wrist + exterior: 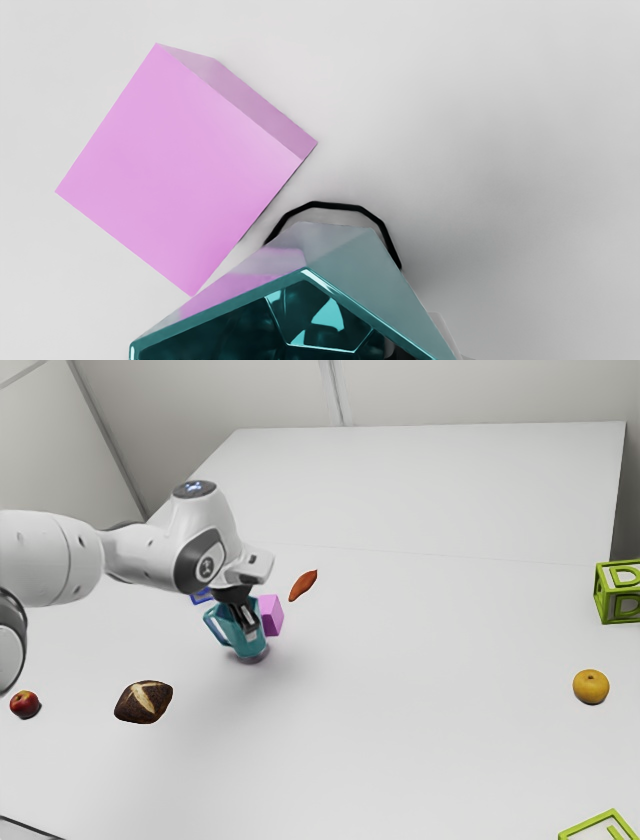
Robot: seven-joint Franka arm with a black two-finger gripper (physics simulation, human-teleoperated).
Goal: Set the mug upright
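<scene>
The mug [360, 287] has a glossy, mirror-like outer wall that picks up the pink of the block, and a shiny rim and inside. The block [175, 165] looks smooth and matt. The counter [400, 760] is smooth with a soft, dull sheen. The bread [144, 702] has a rough crust; the arm's shell [60, 555] looks like smooth plastic.
</scene>
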